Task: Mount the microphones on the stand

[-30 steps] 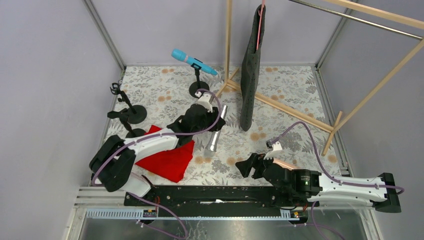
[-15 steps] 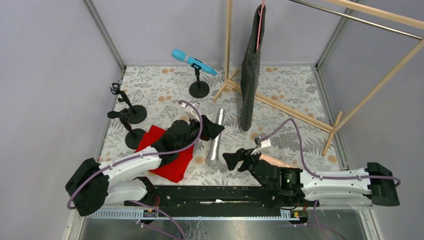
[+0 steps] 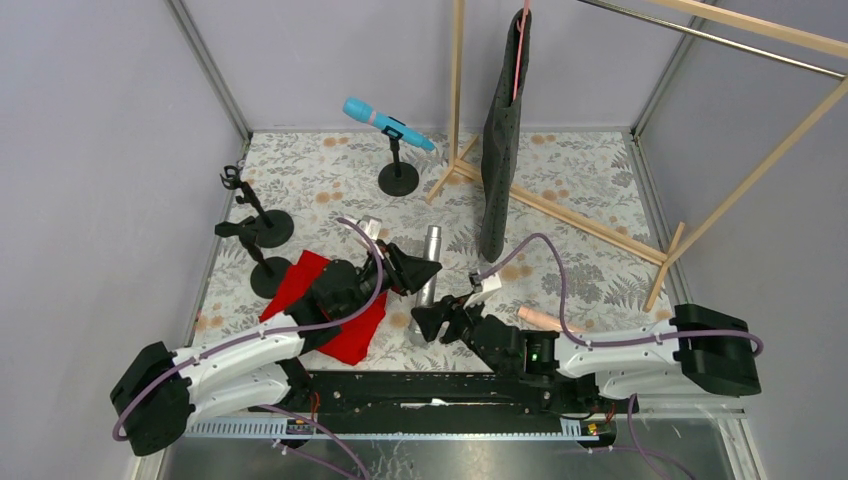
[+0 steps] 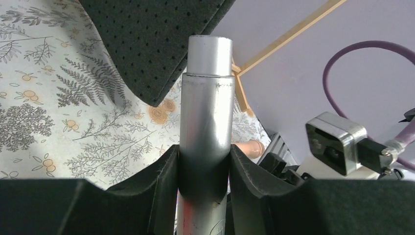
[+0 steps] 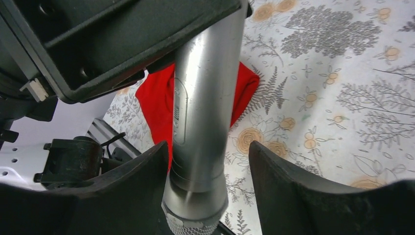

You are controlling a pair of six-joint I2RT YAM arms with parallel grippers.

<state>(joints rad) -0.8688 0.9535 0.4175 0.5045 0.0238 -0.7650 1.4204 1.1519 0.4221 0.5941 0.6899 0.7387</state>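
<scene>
My left gripper is shut on the silver-grey microphone and holds it above the table; its body fills the left wrist view. My right gripper is open, its jaws either side of the microphone's head end, the left jaw close to it, the right one apart. The cyan-blue microphone sits clipped on a black stand at the back. The peach-pink microphone lies on the table by my right arm, also in the left wrist view. Two empty black stands are at the left.
A red cloth lies under my left arm. A wooden rack with a hanging dark perforated cloth stands at the back right. Walls enclose the flowered table.
My left gripper has drawn back toward the near edge with the silver-grey microphone. My right gripper has moved left and now straddles its head end.
</scene>
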